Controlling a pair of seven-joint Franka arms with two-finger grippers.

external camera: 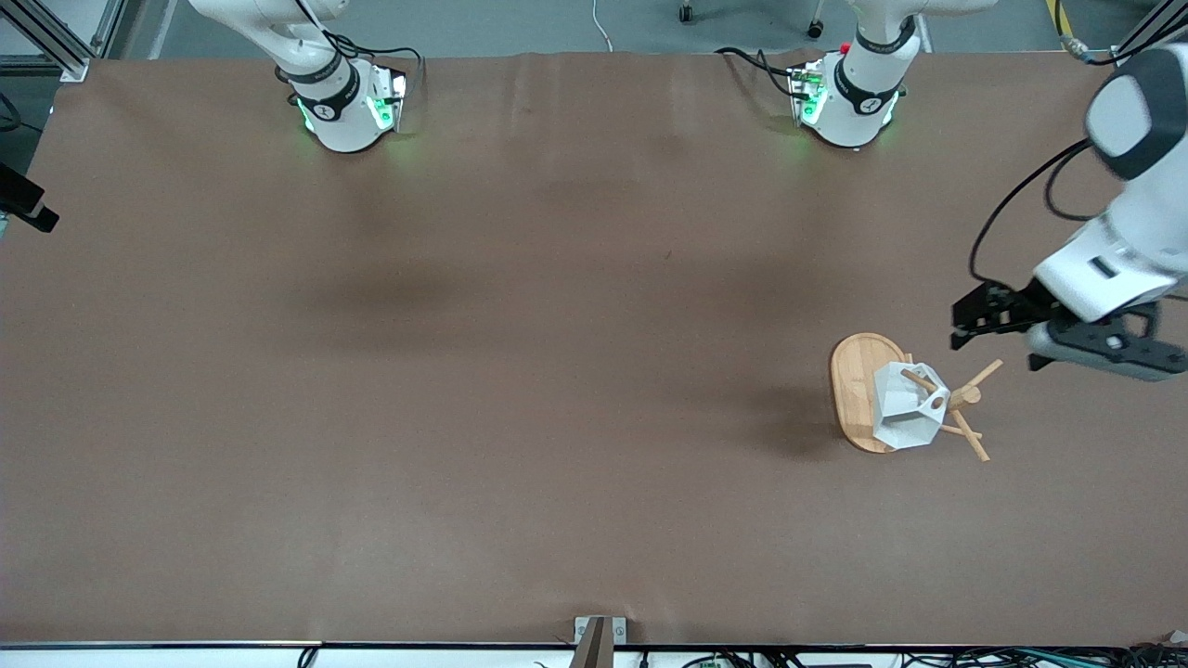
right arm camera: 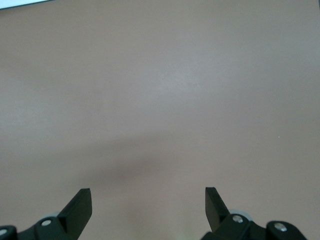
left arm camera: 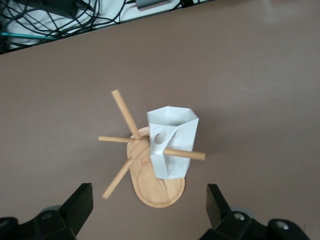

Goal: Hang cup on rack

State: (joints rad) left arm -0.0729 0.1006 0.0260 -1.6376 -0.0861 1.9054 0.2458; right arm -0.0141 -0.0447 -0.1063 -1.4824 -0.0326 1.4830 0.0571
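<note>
The white faceted cup (external camera: pixel 902 416) hangs on the bamboo rack (external camera: pixel 854 378), with one peg passed through the hole in its tab handle. The rack stands upright on its oval base toward the left arm's end of the table. In the left wrist view the cup (left arm camera: pixel 172 142) hangs on a peg above the rack's base (left arm camera: pixel 161 192). My left gripper (external camera: pixel 959 327) is open and empty, up in the air beside the rack and apart from it; it also shows in its wrist view (left arm camera: pixel 150 206). My right gripper (right arm camera: pixel 148 205) is open and empty over bare table; the front view shows only part of it.
The brown table top (external camera: pixel 520 371) holds nothing else. The two arm bases (external camera: pixel 345 102) stand along the table's edge farthest from the front camera. Cables (left arm camera: pixel 45 20) lie past the table edge near the front camera.
</note>
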